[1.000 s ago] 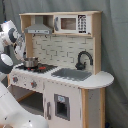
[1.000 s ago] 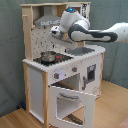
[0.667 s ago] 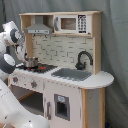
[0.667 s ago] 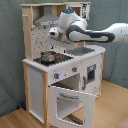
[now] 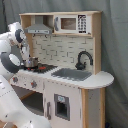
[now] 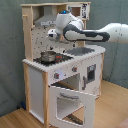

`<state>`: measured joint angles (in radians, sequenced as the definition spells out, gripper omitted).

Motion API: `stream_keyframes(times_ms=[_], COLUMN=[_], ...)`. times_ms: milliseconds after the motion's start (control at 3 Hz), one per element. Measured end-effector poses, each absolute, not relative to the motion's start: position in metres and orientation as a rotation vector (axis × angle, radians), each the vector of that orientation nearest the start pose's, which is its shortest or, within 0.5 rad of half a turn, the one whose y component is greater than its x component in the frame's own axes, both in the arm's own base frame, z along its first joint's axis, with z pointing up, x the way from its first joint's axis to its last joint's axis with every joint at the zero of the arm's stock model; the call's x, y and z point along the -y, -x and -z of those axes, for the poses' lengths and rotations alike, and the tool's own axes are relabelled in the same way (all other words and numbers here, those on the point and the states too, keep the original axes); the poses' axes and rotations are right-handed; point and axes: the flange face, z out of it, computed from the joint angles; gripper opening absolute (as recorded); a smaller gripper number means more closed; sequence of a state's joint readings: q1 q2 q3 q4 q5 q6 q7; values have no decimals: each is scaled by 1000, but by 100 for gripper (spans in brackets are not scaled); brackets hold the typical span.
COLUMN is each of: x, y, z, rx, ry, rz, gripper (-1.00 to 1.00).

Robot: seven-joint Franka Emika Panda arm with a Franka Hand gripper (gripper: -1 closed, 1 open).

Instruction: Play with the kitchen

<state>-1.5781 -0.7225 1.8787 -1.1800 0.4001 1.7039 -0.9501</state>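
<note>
The kitchen (image 5: 65,85) (image 6: 60,75) is a tall white and light-wood toy that shows in both exterior views. It has a black-red hob (image 5: 42,68) (image 6: 56,60), a grey sink (image 5: 72,74) (image 6: 82,50), a black faucet (image 5: 83,59), a dotted backsplash (image 5: 57,50), a hood (image 5: 38,28) and a microwave (image 5: 70,23). A small metal pot (image 5: 31,63) (image 6: 48,56) stands on the hob. My gripper (image 6: 51,34) (image 5: 26,54) hangs on my side of the pot, in front of the backsplash. The oven door (image 6: 72,102) hangs open.
The white arm (image 6: 95,35) reaches in over the sink from the second exterior view's right. In the first exterior view its white links (image 5: 10,60) fill the left edge and the lower left. A grey curtain (image 5: 115,45) hangs behind the kitchen. The floor (image 6: 110,110) is wood.
The arm has swung further along the counter towards the hob side, and the gripper has come down a little in front of the pot. The pot and the oven door have not moved.
</note>
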Motion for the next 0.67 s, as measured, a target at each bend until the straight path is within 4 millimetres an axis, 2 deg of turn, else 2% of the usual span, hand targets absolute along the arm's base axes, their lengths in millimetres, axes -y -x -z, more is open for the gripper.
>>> stream_keyframes(times_ms=[667], x=[-479], y=[-518], z=[-523], rx=[2273], ry=[2523], rz=[139], gripper=[100])
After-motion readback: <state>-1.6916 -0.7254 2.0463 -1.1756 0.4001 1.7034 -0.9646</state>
